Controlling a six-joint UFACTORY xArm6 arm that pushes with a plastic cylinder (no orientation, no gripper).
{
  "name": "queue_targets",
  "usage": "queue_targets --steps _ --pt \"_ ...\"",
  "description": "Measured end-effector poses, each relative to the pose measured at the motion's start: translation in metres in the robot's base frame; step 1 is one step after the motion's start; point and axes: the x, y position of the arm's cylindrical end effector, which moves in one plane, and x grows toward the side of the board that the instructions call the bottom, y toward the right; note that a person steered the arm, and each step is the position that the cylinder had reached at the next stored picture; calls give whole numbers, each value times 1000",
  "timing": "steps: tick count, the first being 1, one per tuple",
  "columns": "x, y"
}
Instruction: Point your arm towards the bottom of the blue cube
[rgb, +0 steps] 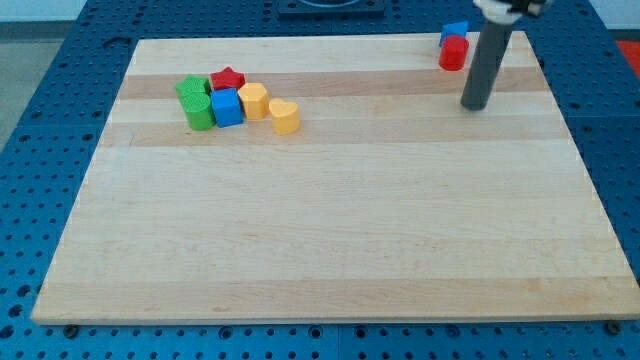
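Observation:
The blue cube (227, 107) sits in a cluster at the view's upper left of the wooden board (330, 250). Around it are a green star-like block (191, 88), a green cylinder (199, 112), a red star (228, 78), a yellow hexagonal block (254, 101) and a yellow heart-shaped block (285, 117). My tip (475, 106) is far to the view's right of the cluster, near the upper right corner. It touches no block.
A red block (453, 54) and a blue block (455, 33) behind it stand at the board's top right, just left of the rod. A blue perforated table (40, 120) surrounds the board.

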Motion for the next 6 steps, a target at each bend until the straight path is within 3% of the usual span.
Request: queue_targets --steps 1,2,4,5,6 --pt "60 -53" --pt "88 -142" --pt "65 -278" --pt "44 -309" --pt "13 -300"
